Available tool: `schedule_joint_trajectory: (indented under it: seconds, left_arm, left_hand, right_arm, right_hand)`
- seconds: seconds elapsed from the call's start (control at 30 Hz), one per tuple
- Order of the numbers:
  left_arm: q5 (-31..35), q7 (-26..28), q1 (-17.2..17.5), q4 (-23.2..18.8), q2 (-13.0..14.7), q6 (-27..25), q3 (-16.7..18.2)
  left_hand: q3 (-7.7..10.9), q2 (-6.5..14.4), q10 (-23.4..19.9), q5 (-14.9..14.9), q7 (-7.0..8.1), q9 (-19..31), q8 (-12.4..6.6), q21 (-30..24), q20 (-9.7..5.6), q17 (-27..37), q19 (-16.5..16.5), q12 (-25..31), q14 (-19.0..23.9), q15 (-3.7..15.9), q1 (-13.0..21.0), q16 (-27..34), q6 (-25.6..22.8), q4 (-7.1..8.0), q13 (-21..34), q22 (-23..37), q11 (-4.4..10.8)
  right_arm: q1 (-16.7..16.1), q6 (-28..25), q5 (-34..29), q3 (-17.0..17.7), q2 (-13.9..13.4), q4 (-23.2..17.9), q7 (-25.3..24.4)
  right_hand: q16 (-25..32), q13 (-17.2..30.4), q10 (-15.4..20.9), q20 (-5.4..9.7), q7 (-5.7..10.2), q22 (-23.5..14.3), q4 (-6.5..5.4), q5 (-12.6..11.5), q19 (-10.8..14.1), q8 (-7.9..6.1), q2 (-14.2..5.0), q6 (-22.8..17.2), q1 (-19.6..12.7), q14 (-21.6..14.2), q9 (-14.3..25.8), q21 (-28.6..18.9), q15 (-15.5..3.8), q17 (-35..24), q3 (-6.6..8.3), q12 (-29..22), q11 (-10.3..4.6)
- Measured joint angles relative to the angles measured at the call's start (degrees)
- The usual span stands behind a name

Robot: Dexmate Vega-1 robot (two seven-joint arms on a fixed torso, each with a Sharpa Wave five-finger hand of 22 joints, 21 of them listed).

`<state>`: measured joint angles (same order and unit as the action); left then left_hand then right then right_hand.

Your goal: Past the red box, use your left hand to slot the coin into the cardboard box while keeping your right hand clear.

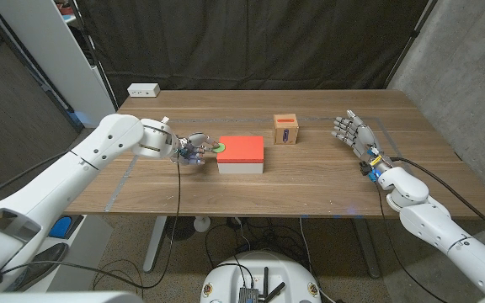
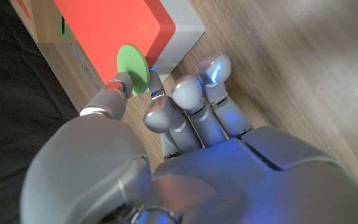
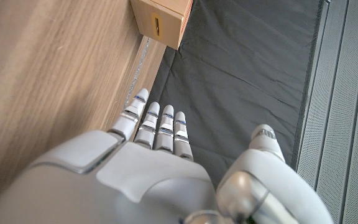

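Nearest the lens in the left wrist view, the left hand (image 2: 185,143) is seen from behind, and a green coin (image 2: 133,69) is pinched between its thumb and a fingertip, held against the edge of the red box (image 2: 114,31). Much of the coin's lower rim is covered by the thumb. In the head view the same hand (image 1: 190,150) sits left of centre, the coin (image 1: 221,148) appearing as a small green spot at the left end of the red box (image 1: 241,150), whose white sides are visible below its red top.

Right of centre and further back, the cardboard box (image 1: 286,130) stands apart from the red box on the counter (image 1: 310,181); a red slot is seen on its top, but what lies inside cannot be made out. In the right wrist view it is cut off at the upper edge (image 3: 160,22).

At the right of the head view, the right hand (image 1: 354,132) is kept released, fingers extended and apart, holding nothing, well clear of both boxes.
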<state>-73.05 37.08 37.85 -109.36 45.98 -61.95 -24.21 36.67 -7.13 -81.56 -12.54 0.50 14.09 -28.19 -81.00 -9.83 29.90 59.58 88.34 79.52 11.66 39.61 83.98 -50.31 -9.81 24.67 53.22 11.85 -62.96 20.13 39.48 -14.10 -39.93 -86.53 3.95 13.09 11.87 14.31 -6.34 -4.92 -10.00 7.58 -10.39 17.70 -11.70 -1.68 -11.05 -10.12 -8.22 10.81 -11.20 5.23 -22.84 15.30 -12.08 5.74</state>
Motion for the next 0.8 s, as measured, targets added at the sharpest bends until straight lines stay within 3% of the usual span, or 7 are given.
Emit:
schedule_joint_trajectory:
  seconds: [0.47, 0.8]
  left_arm:
    - [0.78, -0.97, 1.41, -0.18, -0.49, 1.19, 0.80]
    - [0.24, -0.69, 3.79, -1.51, -0.05, 3.14, 2.49]
  left_hand:
    - [1.06, 2.74, 0.10, 0.00, -0.14, -0.53, -1.60, -0.44, 0.19, -0.06, -0.63, -0.14, -0.11, 0.11, 1.03, -0.40, -3.44, 0.25, -0.24, 0.26, 0.11]
    - [4.68, 6.47, 0.63, -1.27, -0.41, -0.37, -2.03, -1.22, 0.55, 0.49, -1.70, -0.14, -0.33, 0.33, 4.81, -0.40, -4.57, -0.84, 0.13, 0.53, -0.42]
  right_arm:
    - [-0.43, 0.78, 0.05, 0.16, 0.63, 0.36, -0.44]
    - [-0.09, 1.02, 0.02, -0.29, 1.24, 0.71, -0.40]
  right_hand:
    - [0.00, -0.01, 0.76, 0.00, 0.19, 0.00, -0.01, 0.00, 0.00, 0.00, 0.00, -0.19, 0.00, 0.00, 0.00, 0.00, 0.00, 0.00, 0.01, 0.00, 0.07]
    - [0.00, -0.01, 1.04, 0.00, 0.19, 0.00, -0.02, 0.00, 0.00, 0.00, 0.00, -0.19, 0.00, 0.00, -0.01, 0.00, 0.00, -0.01, 0.01, 0.00, -0.22]
